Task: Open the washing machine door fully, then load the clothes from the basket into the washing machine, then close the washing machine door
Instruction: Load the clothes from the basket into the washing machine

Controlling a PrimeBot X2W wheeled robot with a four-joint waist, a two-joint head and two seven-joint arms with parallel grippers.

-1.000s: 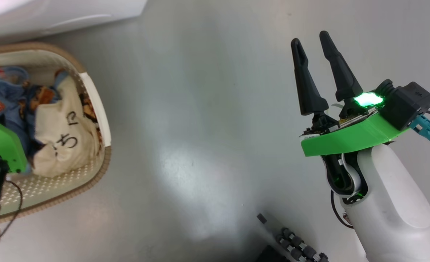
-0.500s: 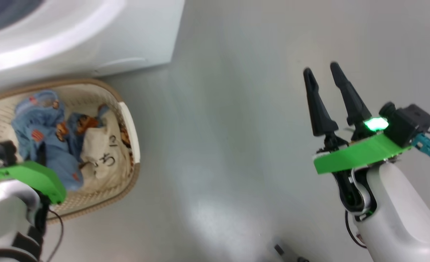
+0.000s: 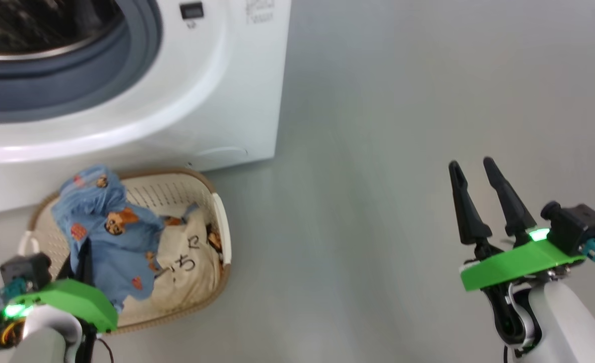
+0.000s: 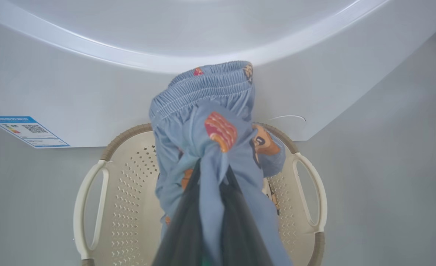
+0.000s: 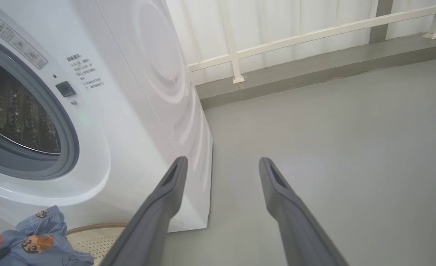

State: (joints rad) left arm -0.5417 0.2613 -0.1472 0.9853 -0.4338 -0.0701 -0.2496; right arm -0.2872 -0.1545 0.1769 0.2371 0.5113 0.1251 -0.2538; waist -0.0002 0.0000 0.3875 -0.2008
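The white washing machine [image 3: 216, 101] stands at the upper left, its steel drum [image 3: 35, 30] exposed inside the grey seal; the washing machine door is out of view. The cream basket [image 3: 222, 237] sits on the floor just in front of it. My left gripper [image 3: 85, 247] is shut on the light blue garment [image 3: 106, 222] and holds it bunched up above the basket. In the left wrist view, that garment [image 4: 210, 122] hangs over my dark fingers [image 4: 188, 221]. A cream garment [image 3: 186, 267] lies in the basket. My right gripper [image 3: 478, 171] hovers open and empty over the floor at the right.
Bare grey floor [image 3: 378, 151] stretches to the right of the machine. A blue label [image 4: 27, 131] sits on the machine's lower front. A white railing [image 5: 295, 33] and a low grey kerb run along the far wall behind the machine.
The head camera has tilted up, bringing the machine's drum into view. My left gripper has lifted the light blue garment up from the basket. The right gripper stays open.
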